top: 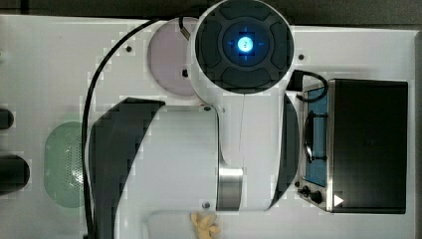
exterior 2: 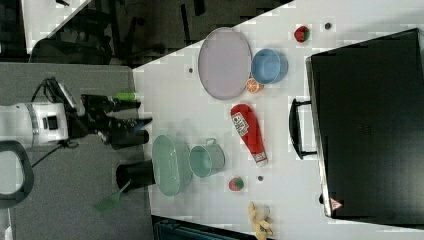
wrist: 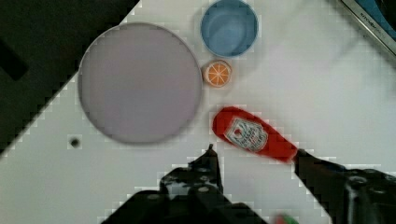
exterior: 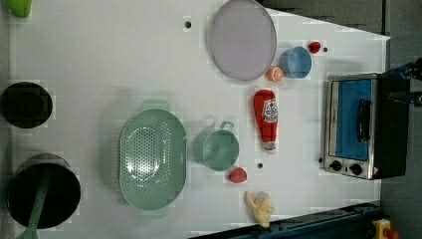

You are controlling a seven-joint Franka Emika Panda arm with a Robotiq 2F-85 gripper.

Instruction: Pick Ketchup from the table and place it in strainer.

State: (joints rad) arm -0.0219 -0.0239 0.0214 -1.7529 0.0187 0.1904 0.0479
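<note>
Red against the white bench (exterior: 99, 59), one ketchup bottle (exterior: 265, 119) lies flat on its side, untouched, its white cap pointing toward the left view's bottom edge. In the wrist view the pincer (wrist: 254, 161) hangs above it with its two black fingers (wrist: 205, 170) spread fairly wide and nothing between them; the ketchup bottle (wrist: 254, 135) lies just beyond the fingertips, its cap end close to the far finger.

One pale green strainer (exterior: 152, 158) sits empty on the bench, well apart from the bottle, with one teal cup (exterior: 217, 147) (handle pointing toward the bottle) standing between the two. In the right view the pincer (exterior 2: 132, 120) is held high above the bench.

Counted across the bench: one round lilac plate (wrist: 139, 81), one blue bowl (wrist: 229, 27), and one orange slice (wrist: 217, 73) tucked between plate and bowl, all beyond the bottle as the pincer looks at them. Two strawberries show in the left view, one by the cup (exterior: 237, 175) and one near the blue bowl (exterior: 314, 47). One bunch of bananas (exterior: 260, 207) lies near the bench's edge. One toaster oven (exterior: 356, 124) with a blue door stands past the bottle. Two dark round pots (exterior: 26, 104) sit beyond the strainer.
</note>
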